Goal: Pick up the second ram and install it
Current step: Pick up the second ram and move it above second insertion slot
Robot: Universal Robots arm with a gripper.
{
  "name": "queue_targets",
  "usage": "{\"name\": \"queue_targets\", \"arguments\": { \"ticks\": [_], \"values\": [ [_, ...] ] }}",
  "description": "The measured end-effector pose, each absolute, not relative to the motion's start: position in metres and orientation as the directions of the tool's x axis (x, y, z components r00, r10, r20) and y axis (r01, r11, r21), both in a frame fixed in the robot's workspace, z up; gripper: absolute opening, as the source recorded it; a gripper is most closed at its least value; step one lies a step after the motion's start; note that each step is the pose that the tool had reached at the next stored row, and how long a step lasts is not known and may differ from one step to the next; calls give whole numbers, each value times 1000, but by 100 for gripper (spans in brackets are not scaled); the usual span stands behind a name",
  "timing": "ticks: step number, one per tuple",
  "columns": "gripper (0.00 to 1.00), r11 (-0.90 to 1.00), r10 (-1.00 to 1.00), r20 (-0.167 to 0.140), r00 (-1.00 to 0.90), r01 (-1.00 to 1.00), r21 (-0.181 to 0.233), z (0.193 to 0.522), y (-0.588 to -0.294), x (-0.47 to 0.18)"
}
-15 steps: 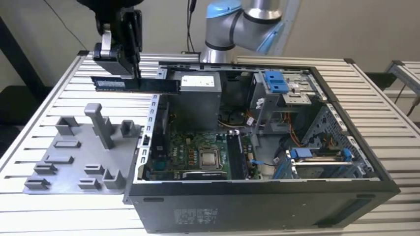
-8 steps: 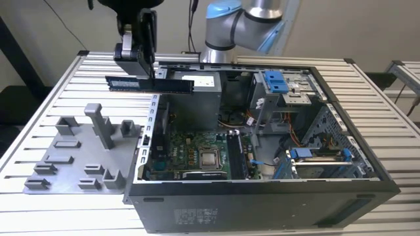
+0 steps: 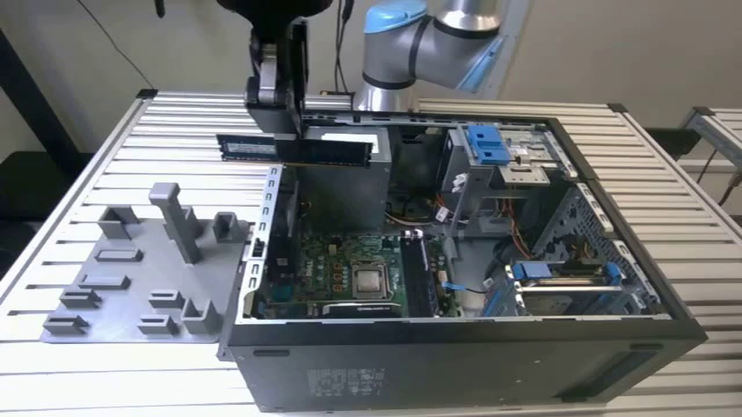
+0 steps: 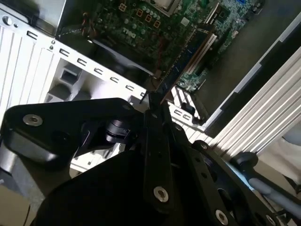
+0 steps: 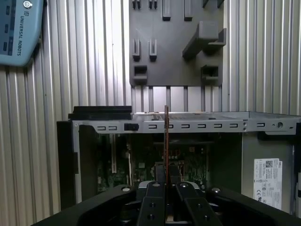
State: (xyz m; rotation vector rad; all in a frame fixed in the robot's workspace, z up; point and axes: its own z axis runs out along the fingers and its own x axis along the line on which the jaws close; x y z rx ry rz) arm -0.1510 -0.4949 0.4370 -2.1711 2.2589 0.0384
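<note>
A: Where is the second ram (image 3: 336, 152)?
B: Pinched in the tool (image 3: 292, 130), hanging above the open computer case's (image 3: 464, 347) rim.
A: Risk?
B: Likely clipping that rim, or meeting the motherboard (image 3: 330, 261) slot askew.

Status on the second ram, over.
Gripper shut on the second ram. Ram in the air over the case wall, not in a slot. Nothing seen in the way.
</note>
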Motion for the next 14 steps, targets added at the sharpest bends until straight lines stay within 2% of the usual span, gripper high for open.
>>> {"name": "queue_targets", "arguments": {
  "ticks": [14],
  "values": [
    [14,40,-999,-23,-40,-999,21,437,-495,-107]
  ]
}}
